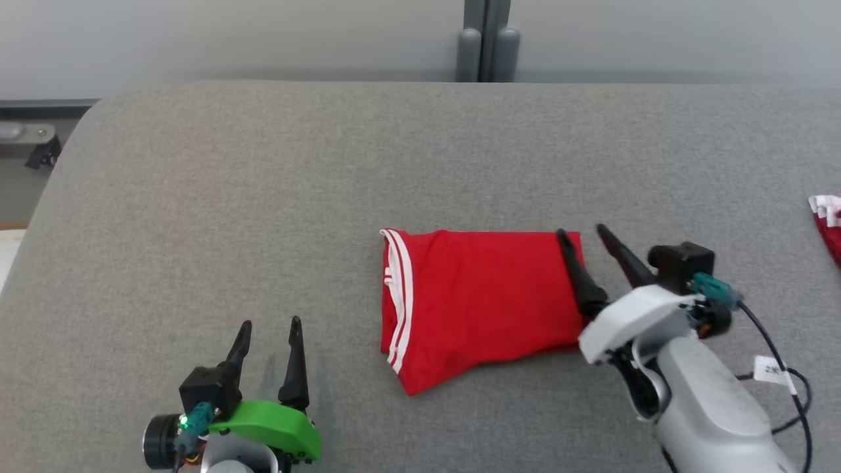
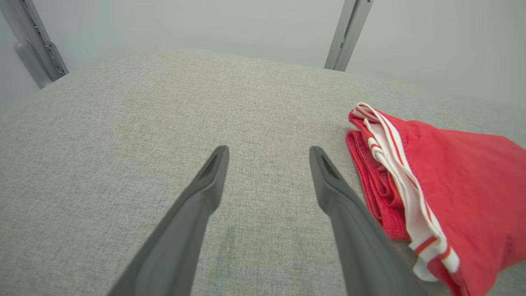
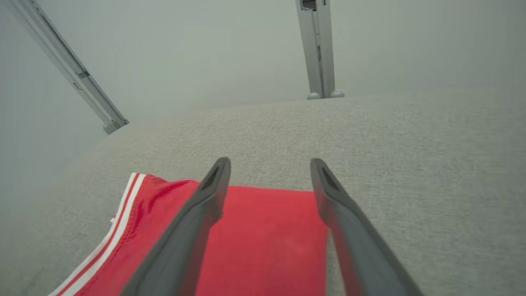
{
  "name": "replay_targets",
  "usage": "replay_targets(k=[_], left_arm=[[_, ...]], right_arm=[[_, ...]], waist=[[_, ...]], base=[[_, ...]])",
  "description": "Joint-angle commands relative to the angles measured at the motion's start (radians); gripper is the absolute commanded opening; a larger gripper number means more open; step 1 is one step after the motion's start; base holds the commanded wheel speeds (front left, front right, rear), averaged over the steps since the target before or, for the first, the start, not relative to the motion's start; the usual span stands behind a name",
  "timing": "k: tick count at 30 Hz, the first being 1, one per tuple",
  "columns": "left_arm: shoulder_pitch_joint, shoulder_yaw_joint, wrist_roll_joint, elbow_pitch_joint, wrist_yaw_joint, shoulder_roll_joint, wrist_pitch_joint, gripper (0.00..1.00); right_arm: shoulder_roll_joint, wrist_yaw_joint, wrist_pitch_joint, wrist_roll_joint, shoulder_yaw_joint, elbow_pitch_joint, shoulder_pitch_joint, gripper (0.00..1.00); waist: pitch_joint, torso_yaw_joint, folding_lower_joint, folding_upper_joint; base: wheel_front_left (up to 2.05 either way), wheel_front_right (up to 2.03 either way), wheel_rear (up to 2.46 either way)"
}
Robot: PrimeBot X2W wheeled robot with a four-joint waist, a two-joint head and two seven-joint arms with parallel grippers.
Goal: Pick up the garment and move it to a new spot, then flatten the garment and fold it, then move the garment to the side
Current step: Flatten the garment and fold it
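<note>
Folded red white-striped cloth garment (image 1: 479,295) lies flat, one edge between the fingers of the spread right claw (image 1: 581,231) and to the right of the spread, empty left claw (image 1: 271,322); recommend pinching every layer before sliding it aside.

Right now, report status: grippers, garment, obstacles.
Left gripper open, clear of garment. Right gripper open over its right edge. Garment folded flat on table. Second red cloth far right.

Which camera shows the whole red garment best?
The head view: the red garment shows nearly whole, the right gripper crossing one edge. The left wrist view catches its striped end; the right wrist view cuts off its near part.
</note>
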Motion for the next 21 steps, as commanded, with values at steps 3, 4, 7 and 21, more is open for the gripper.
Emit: replay_targets(k=[3, 4, 7, 21], left_arm=[[0.011, 0.017, 0.024, -0.003, -0.006, 0.005, 0.000, 1.00], [0.013, 0.021, 0.028, -0.004, -0.006, 0.005, 0.000, 1.00], [0.025, 0.032, 0.046, -0.006, -0.008, 0.005, 0.000, 1.00], [0.138, 0.044, 0.080, -0.044, -0.007, 0.005, 0.000, 1.00]], right_arm=[[-0.006, -0.001, -0.004, -0.112, -0.121, -0.024, 0.074, 1.00], [-0.004, -0.001, -0.004, -0.133, -0.147, -0.028, 0.091, 1.00], [0.000, -0.001, -0.004, -0.200, -0.210, -0.040, 0.143, 1.00], [0.012, -0.001, -0.004, -0.232, -0.262, -0.032, 0.309, 1.00]], waist=[[-0.021, -0.048, 0.0000, 0.0000], [-0.025, -0.056, 0.0000, 0.0000], [-0.042, -0.075, 0.0000, 0.0000], [-0.124, -0.098, 0.0000, 0.0000]], base=[[0.00, 0.00, 0.00], [0.00, 0.00, 0.00], [0.00, 0.00, 0.00], [0.00, 0.00, 0.00]])
